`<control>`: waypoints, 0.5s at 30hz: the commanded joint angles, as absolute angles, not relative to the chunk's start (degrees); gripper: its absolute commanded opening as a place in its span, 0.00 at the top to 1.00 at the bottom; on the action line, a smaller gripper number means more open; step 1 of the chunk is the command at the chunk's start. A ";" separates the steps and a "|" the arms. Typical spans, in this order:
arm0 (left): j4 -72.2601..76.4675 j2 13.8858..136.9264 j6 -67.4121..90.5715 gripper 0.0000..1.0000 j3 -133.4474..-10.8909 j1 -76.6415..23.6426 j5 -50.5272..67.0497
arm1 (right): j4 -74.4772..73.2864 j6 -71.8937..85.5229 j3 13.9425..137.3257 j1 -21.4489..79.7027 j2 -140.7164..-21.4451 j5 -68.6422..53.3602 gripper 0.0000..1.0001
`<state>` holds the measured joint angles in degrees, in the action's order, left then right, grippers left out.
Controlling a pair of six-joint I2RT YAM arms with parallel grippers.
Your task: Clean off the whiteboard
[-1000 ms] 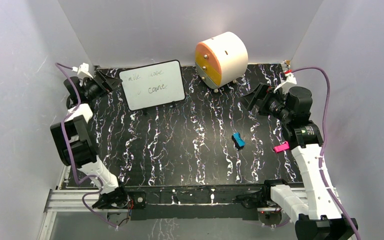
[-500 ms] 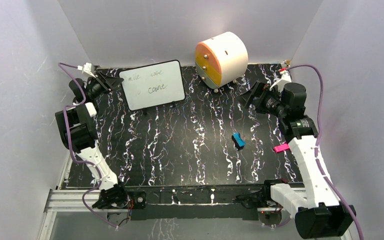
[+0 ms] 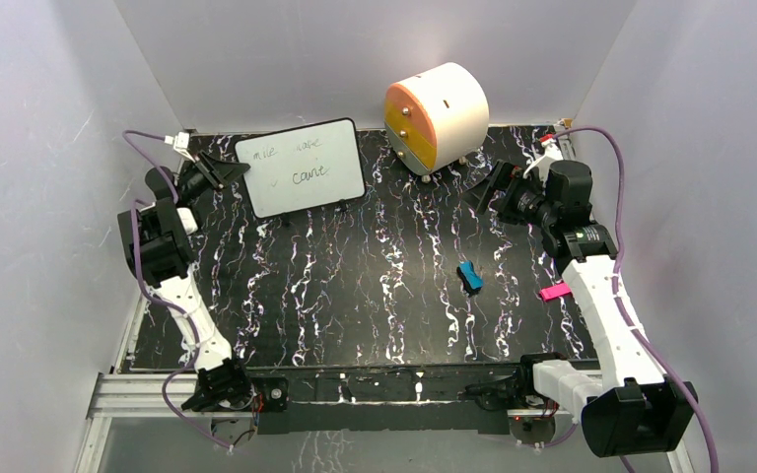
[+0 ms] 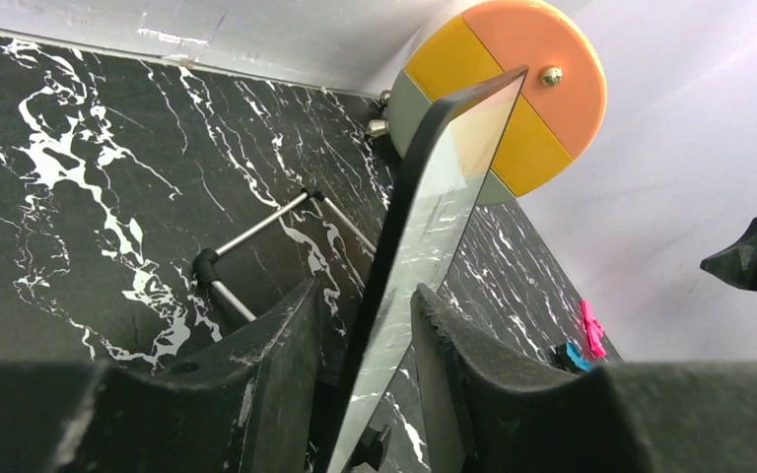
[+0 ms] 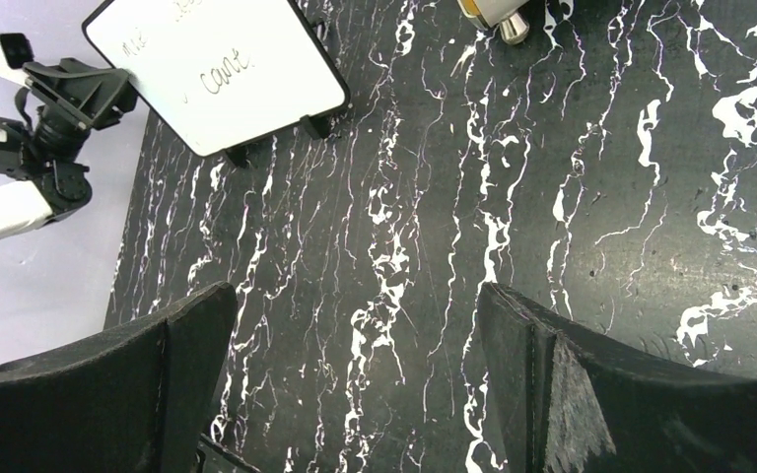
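Top view: whiteboard [image 3: 301, 180] stands tilted at rear-left of table [image 3: 355, 296], handwriting on its face, just left of round drawer unit [image 3: 436, 113] — my left gripper [image 3: 219, 169] sits at its left edge, my right gripper [image 3: 485, 192] well apart on the right. Left wrist: L jaws narrow, one finger each side of the whiteboard [image 4: 424, 227] edge — can't tell if they pinch it. Right wrist: R jaws wide, nothing btwn them, marbled table below, whiteboard [image 5: 227, 69] at upper left.
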<state>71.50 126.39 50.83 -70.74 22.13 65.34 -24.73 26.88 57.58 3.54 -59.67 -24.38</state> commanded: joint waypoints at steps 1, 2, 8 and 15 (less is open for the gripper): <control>78.47 127.05 52.24 0.71 -74.50 22.24 69.30 | -20.11 27.11 60.55 3.97 -60.06 -24.64 0.08; 79.60 127.50 53.14 0.75 -74.62 22.24 69.99 | -19.97 27.30 60.71 4.03 -60.08 -24.68 0.08; 98.81 132.83 69.20 0.84 -76.40 22.08 72.71 | -19.73 27.63 62.16 4.27 -60.30 -24.01 0.08; 91.97 129.15 60.97 0.96 -72.87 19.58 74.56 | -20.36 27.33 63.02 4.46 -60.15 -23.52 0.08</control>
